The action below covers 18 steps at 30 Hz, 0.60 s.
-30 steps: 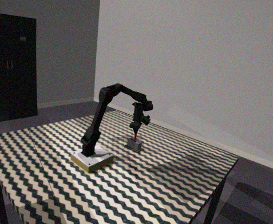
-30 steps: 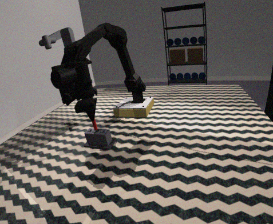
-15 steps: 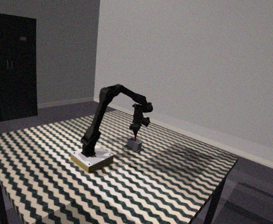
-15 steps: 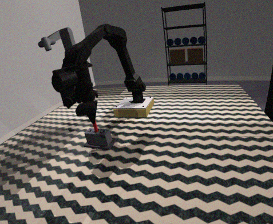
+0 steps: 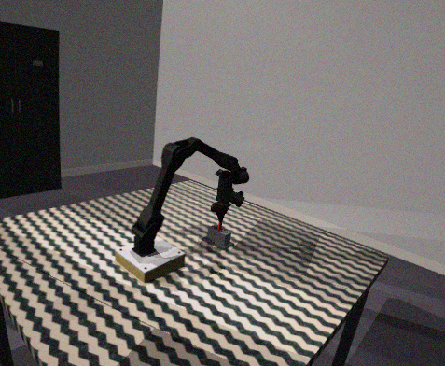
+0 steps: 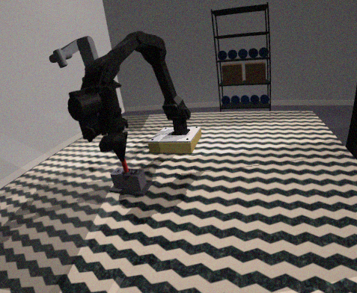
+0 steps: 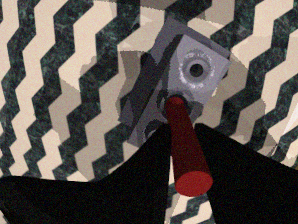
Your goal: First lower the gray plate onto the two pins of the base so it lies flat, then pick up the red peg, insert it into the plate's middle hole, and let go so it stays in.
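Note:
The gray plate (image 5: 217, 234) (image 6: 130, 182) (image 7: 216, 59) looks like a thick block lying level on the darker base (image 5: 231, 245) (image 6: 116, 190) (image 7: 150, 70). Its top has three round holes in a row, one partly hidden by a finger. My gripper (image 5: 220, 222) (image 6: 123, 160) (image 7: 181, 131) is shut on the red peg (image 5: 220, 227) (image 6: 126, 167) (image 7: 187, 150), above the plate. The peg is slightly tilted in the exterior view. Its lower end is at the middle hole; how far it is in, if at all, cannot be told.
The arm's yellow-sided mounting block (image 5: 162, 271) (image 6: 171, 147) with a white top stands on the zigzag-patterned table (image 5: 240, 299) (image 6: 245, 209). A black cabinet (image 5: 18, 121) and a shelf rack (image 6: 242, 83) stand beyond the table.

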Motion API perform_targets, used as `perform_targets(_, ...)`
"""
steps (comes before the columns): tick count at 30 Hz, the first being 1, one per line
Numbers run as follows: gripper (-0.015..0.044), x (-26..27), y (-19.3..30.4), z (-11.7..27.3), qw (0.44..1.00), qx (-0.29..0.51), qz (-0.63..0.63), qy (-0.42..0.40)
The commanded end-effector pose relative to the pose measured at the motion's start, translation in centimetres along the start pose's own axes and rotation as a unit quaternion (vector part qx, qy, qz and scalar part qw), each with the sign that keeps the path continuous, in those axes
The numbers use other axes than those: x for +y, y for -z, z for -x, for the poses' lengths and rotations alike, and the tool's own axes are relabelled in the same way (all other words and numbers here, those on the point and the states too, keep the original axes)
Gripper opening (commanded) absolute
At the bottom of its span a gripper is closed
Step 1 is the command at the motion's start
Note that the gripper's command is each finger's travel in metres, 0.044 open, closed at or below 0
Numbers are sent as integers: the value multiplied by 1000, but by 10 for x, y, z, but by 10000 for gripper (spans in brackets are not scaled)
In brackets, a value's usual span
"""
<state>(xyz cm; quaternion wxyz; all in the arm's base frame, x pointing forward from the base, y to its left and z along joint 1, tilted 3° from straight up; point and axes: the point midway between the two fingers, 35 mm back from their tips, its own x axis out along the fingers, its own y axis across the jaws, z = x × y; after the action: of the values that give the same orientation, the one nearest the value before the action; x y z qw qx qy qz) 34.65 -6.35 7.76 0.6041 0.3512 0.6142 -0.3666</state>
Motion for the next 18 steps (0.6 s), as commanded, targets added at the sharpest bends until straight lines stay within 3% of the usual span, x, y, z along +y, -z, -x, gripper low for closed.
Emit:
perform_targets(1, 0, -1, 1, -1, 1000, 0, 0, 0)
perform_targets(18, 0, -1, 1, -1, 1000, 0, 0, 0)
